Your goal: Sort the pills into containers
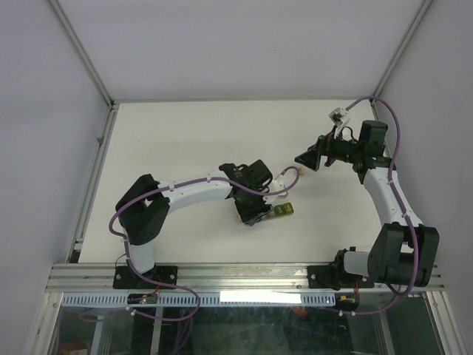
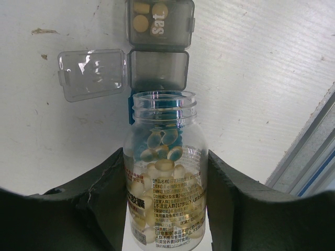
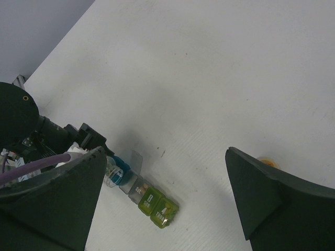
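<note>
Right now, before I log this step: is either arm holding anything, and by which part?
The left gripper holds the uncapped clear pill bottle by its labelled body, one finger on each side. The right gripper is open, holding nothing.

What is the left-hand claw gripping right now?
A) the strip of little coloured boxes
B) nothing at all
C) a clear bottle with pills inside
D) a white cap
C: in the left wrist view the left gripper is clamped on both sides of a clear bottle, uncapped, with pale pills inside.
</note>
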`<state>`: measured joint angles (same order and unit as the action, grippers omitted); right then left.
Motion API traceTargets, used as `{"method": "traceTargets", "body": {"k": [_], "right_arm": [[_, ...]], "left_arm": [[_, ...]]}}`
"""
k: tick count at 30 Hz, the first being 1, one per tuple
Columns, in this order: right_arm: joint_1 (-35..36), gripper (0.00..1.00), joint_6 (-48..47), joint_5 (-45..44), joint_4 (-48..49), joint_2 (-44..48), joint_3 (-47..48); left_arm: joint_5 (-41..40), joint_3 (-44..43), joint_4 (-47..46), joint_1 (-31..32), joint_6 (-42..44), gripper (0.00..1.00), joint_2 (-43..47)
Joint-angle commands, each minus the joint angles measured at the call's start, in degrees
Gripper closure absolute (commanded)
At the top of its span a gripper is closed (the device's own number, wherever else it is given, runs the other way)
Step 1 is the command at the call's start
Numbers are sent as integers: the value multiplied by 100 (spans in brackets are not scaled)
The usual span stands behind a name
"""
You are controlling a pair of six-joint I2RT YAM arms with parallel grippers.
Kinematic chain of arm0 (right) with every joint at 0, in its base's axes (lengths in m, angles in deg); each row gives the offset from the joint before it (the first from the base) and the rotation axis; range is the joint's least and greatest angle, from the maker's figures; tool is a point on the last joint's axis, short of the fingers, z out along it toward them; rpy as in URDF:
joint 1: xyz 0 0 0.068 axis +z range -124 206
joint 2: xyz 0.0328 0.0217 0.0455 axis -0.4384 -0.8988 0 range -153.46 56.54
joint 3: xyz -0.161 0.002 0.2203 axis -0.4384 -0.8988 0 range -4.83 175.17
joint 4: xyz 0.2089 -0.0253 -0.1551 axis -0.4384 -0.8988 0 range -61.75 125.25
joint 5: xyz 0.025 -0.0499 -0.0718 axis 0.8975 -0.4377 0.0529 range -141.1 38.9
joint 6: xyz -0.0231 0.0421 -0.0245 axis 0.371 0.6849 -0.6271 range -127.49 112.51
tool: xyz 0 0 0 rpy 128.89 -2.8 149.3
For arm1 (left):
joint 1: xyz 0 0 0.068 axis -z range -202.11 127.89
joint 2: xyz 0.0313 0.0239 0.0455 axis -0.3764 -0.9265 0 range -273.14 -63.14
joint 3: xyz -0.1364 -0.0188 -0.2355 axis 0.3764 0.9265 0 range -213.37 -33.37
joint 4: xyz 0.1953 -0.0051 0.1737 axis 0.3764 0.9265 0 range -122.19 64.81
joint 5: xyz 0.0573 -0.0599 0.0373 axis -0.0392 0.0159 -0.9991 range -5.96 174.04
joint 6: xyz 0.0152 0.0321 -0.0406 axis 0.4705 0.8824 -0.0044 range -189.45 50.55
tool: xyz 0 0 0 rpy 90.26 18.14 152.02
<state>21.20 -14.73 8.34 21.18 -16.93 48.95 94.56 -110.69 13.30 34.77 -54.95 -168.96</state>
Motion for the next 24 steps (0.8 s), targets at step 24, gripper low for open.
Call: {"method": "traceTargets", "body": {"k": [24], "right_arm": [[-30,1,-66,180,97,17,287]], "left_arm": [[48,-408,206,-42,41,100,-93]]}}
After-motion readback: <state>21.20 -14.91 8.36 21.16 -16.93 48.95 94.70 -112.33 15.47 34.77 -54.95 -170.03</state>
